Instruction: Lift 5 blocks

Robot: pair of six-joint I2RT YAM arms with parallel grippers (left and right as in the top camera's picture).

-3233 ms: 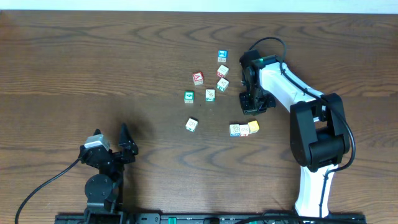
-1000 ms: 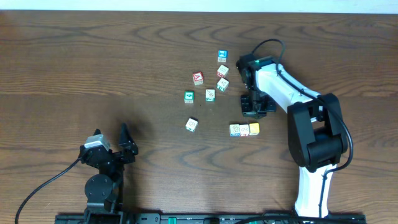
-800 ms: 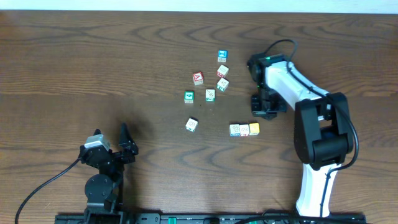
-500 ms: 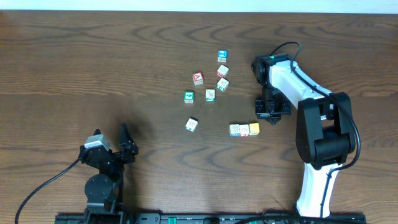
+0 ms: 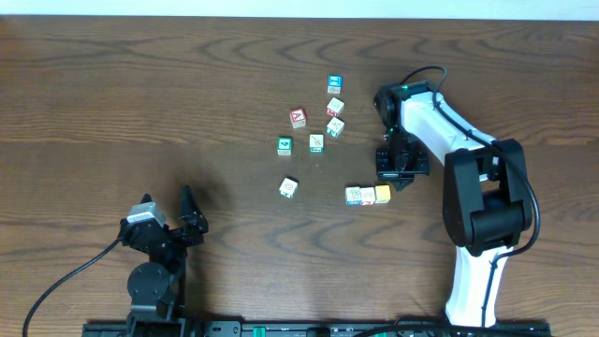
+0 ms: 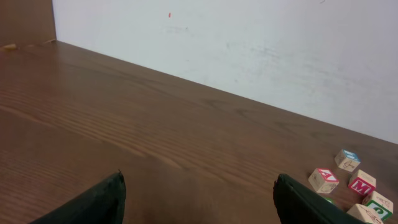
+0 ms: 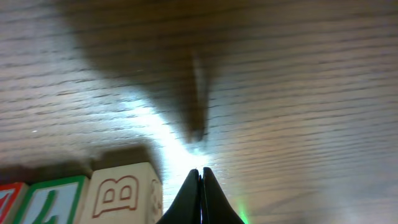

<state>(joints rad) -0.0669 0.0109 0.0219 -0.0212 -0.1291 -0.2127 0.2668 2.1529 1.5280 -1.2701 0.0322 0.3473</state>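
Observation:
Several small wooden blocks lie on the table. A row of three sits at mid-right, with the yellow block (image 5: 383,193) at its right end beside two cream ones (image 5: 360,195). More cream blocks lie further left (image 5: 288,187) (image 5: 317,142) (image 5: 335,126). My right gripper (image 5: 393,174) (image 7: 200,171) is shut on nothing, tips low over the table just behind the yellow end of the row. In the right wrist view a cream face with a B (image 7: 124,193) sits just left of the tips. My left gripper (image 5: 192,213) (image 6: 199,176) is open and empty at the near left.
A red-faced cube (image 5: 298,117) (image 6: 324,180), a green-faced cube (image 5: 284,146) and a blue-faced cube (image 5: 334,84) (image 6: 347,159) lie among the cream ones. A white wall runs behind the table's far edge (image 6: 205,93). Bare wood (image 5: 140,103) spreads to the left.
The right gripper, shut throughout, swung right past the row, then came back left and toward the yellow block. The yellow block has shifted slightly, squaring up with the row; the other blocks and the left arm have not moved.

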